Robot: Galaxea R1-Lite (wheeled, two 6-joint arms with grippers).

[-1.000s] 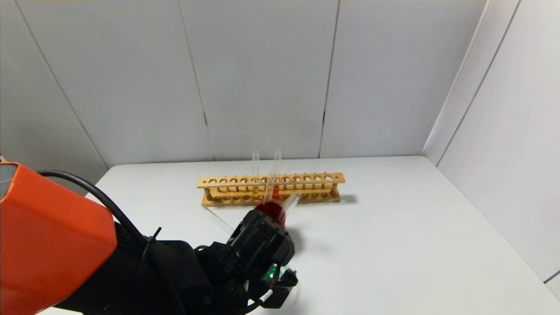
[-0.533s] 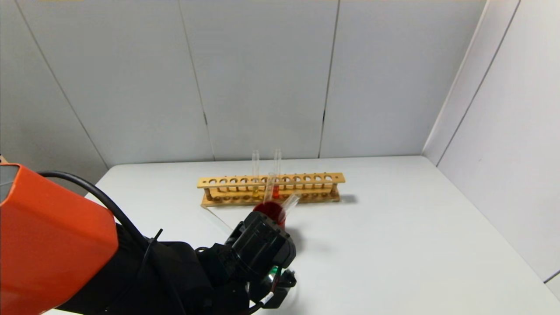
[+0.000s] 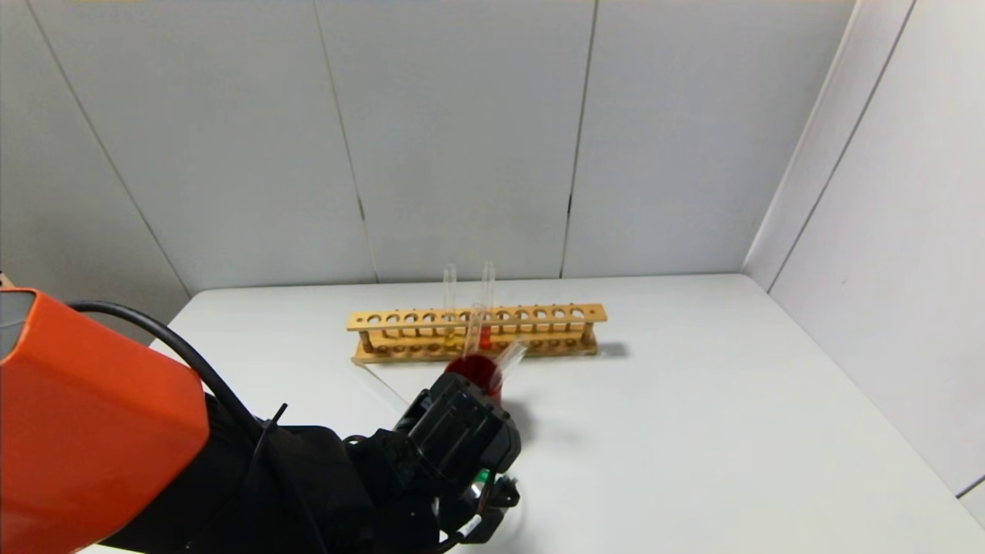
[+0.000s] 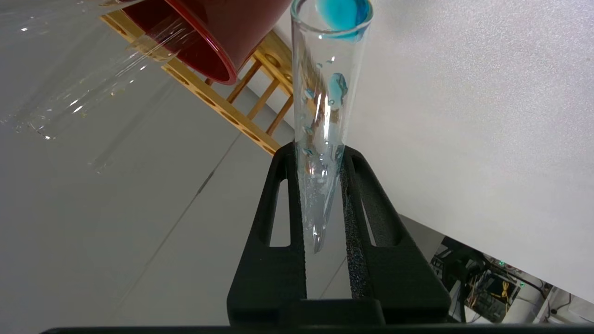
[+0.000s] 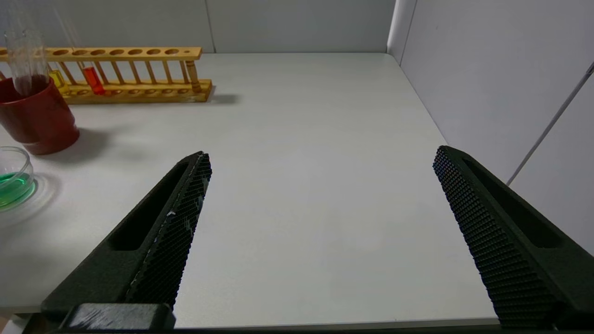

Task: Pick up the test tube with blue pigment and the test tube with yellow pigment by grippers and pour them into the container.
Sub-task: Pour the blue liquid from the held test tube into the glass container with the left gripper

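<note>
Seen from the head camera, going left to right: the left arm's orange shell and black links filled the lower left corner, ending at about 7 o'clock from the rack. The left gripper [image 4: 325, 157] was clamped on the blue tube [image 4: 325, 116], both pads pressed against the glass near its closed end. The tube's long axis ran straight out along the fingers; its open blue-tinted end pointed away from the wrist, with only a smear of blue there and droplets along the wall.

Just beyond the tube stood the red cup [image 3: 479, 372], in front of the wooden rack [image 3: 475, 332] at roughly its 6 o'clock. Empty tubes leaned out of the cup. In the rack, a yellow tube [image 5: 57, 79] and an orange-red tube [image 5: 93, 80] stood upright side by side. The glass dish [image 5: 14, 178], holding green liquid, sat on the table [image 3: 692, 431] nearer the robot than the cup, at about 7 o'clock from it.

To the right of the rack the white table lay open as far as its right edge, which met the grey wall panels. The right gripper [image 5: 320, 185] hung over that bare stretch near the front edge, its fingers spread wide with nothing between them.
</note>
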